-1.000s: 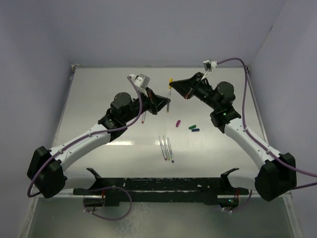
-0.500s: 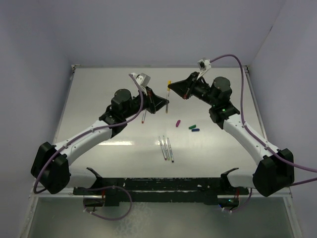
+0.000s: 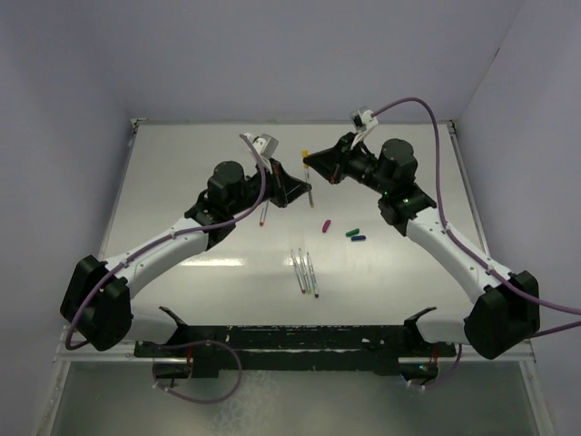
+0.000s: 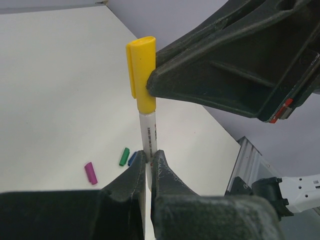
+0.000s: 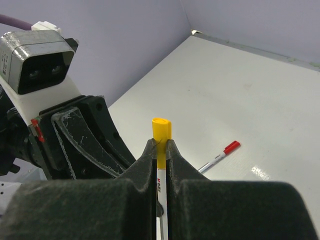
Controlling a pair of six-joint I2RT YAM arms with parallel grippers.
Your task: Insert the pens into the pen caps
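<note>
My left gripper (image 3: 303,189) is shut on the shaft of a grey-white pen (image 4: 149,131) and holds it upright above the table; its fingertips (image 4: 159,161) pinch the lower shaft. A yellow cap (image 4: 141,75) sits on the pen's top end. My right gripper (image 5: 160,145) is shut on that yellow cap (image 5: 161,129), which also shows in the top view (image 3: 306,154). A red-capped pen (image 3: 263,214) lies on the table below the left gripper. Three uncapped pens (image 3: 305,271) lie side by side at the centre. Purple (image 3: 326,223), green (image 3: 350,232) and blue (image 3: 359,239) caps lie loose.
The white table has raised edges at the back (image 3: 290,123) and a black rail (image 3: 290,341) along the near edge. The right arm's purple cable (image 3: 427,109) loops above the table. The left wrist's camera housing (image 5: 40,60) is close to the right gripper.
The right gripper, shut on the yellow cap, has shifted slightly to the left. The right wrist has swung left with it. The things on the table have not moved.
</note>
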